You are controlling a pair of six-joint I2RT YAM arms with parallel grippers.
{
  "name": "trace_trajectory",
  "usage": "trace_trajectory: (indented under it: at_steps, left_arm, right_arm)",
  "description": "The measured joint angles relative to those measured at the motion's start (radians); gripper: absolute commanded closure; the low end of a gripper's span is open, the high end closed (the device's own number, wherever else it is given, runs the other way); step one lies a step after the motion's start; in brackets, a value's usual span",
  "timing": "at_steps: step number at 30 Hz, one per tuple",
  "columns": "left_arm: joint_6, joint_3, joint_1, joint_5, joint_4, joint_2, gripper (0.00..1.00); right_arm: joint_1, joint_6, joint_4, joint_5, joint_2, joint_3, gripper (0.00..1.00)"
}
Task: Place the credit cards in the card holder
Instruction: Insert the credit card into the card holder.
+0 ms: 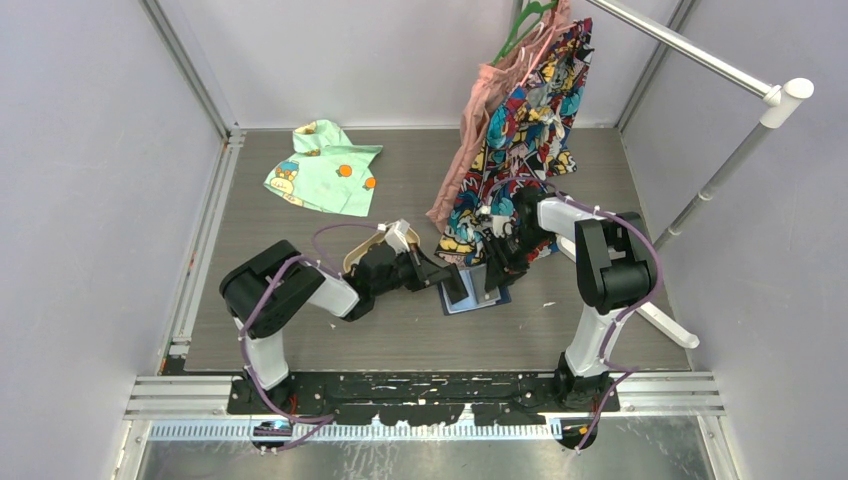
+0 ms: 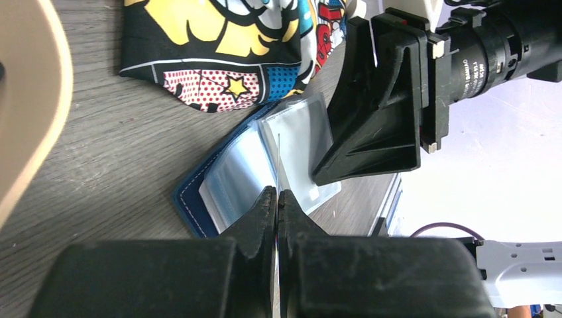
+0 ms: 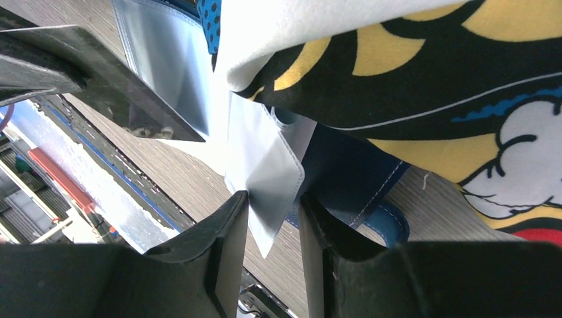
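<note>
You are working in a robot test cell of a lab. Plain pale wall panels (image 1: 90,200) set in aluminium framing (image 1: 190,75) box in a grey wood-grain table (image 1: 420,340). The left arm (image 1: 290,290) and the right arm (image 1: 610,260) are bolted to a slotted metal rail (image 1: 420,385) at its near edge, with purple cables (image 1: 250,335) looped along them. A bare steel clothes rail (image 1: 690,45) carries hung garments (image 1: 520,120) over the far right corner.

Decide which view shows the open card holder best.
Left wrist: the card holder lies open, with its navy edge and pale pockets both visible. Top external shows it small and partly covered. Right wrist shows the pale pockets and navy cover partly hidden by cloth and the left gripper.
</note>
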Motion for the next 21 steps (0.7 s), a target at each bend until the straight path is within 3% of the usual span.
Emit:
trace_trajectory:
  at_steps: [21]
  left_arm:
    - [-0.013, -0.042, -0.024, -0.045, 0.085, -0.01, 1.0]
  right_arm:
    - [-0.002, -0.087, -0.04, 0.005, -0.006, 0.003, 0.64]
